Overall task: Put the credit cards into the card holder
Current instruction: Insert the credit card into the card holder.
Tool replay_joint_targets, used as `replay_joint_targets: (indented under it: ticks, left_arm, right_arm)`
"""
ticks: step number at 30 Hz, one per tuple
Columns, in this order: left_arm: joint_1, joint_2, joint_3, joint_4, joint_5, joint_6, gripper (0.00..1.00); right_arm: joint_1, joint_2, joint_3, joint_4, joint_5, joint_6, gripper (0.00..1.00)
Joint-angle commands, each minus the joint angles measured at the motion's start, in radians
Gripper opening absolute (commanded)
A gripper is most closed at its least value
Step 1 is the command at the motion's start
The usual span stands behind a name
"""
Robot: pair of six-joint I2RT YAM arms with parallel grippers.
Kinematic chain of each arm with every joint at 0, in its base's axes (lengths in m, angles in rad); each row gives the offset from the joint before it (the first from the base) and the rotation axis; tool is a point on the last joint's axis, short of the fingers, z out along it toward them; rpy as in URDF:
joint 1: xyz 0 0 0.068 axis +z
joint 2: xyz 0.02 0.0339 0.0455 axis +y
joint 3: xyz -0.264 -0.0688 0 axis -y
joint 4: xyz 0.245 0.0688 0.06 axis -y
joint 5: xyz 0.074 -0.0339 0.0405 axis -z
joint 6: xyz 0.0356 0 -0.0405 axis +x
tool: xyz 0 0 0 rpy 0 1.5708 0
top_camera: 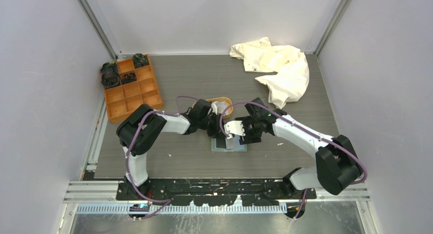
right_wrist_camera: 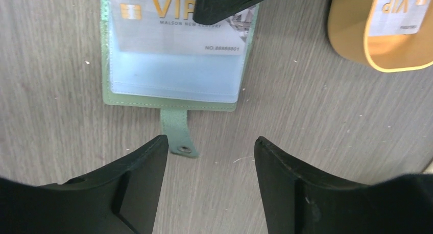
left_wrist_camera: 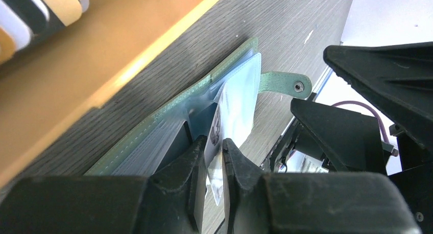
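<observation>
A: Where does the card holder [top_camera: 230, 147] lie?

B: Open and flat on the table [top_camera: 178, 160], just ahead of the midpoint between the two bases; in the right wrist view its snap tab [right_wrist_camera: 178, 134] sticks out at 6 o'clock; a card [right_wrist_camera: 168, 37] marked VIP sits under one of its clear sleeves.

A: And the left gripper [left_wrist_camera: 214, 142]?

B: It comes at the holder from 10 o'clock, tilted low; its fingers [left_wrist_camera: 240, 167] stand close together with that card in the narrow gap; whether they press it or merely flank it, I cannot tell.

A: The right gripper [right_wrist_camera: 210, 140]?

B: Spread wide and holding nothing; it hangs over the wood by the tab, reaching in from 2 o'clock.

A: How are the arms set?

B: Mirrored; each rises from its base and folds at a dark elbow out to the side; each then sends a white forearm inward, so the wrists nearly meet over the holder.

A: And around them?

B: A tan oval tray [right_wrist_camera: 352, 45] is just at 12 o'clock, with a second card [right_wrist_camera: 398, 9], also marked VIP, standing in it; an orange compartment box [top_camera: 145, 86] is at 10 o'clock near the left wall, with dark items [top_camera: 111, 76] in its far cells; a crumpled cream cloth [top_camera: 278, 68] lies at 1 o'clock in the far right corner; the tabletop is grey wood-grain, with pale walls on three sides and metal rails along the near edge.
</observation>
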Motion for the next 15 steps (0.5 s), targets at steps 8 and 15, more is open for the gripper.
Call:
replay_joint_targets:
  ticks: [8,15]
  left_arm:
    - [0.001,-0.010,-0.005,-0.101,-0.046,0.055,0.20]
    - [0.003,-0.004,-0.006,-0.097,-0.045,0.056,0.20]
  right_arm:
    - [0.018,-0.061,0.071,-0.076,-0.344,0.094,0.49]
    - [0.136,-0.026,0.068,0.033,-0.316,0.184,0.41]
